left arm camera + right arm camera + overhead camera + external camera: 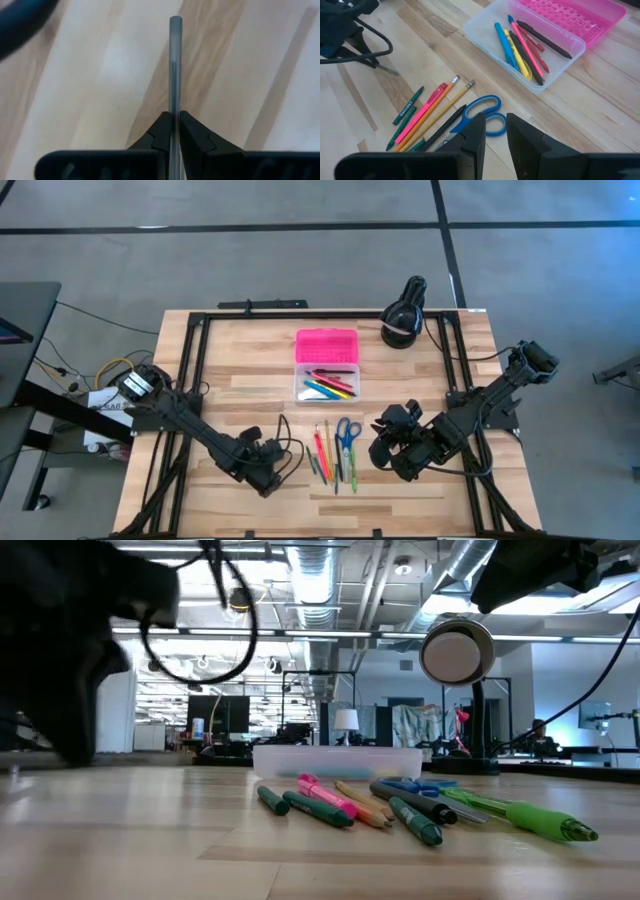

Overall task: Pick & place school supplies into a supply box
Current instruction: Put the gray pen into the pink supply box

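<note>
Wooden table (pixel 240 395) is filling the lower middle of the overhead view. Near its front edge, at about 7 o'clock, the left gripper (pixel 270 471) is pinching its fingers on a thin grey pen (pixel 174 70). At 5 o'clock the right gripper (pixel 493 131) is hovering, its fingers slightly apart and holding nothing, over blue-handled scissors (pixel 485 114). Loose pencils and markers (pixel 325 454) are lying at 6 o'clock. Farther back, around the centre, the open pink-lidded box (pixel 326 366) is holding several pens.

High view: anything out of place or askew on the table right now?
Nothing stands out. The supply box lies open and square with supplies inside; the remaining pens and scissors lie in a tidy row. The left gripper is shut on a thin grey pen; the right gripper waits over the scissors.
</note>
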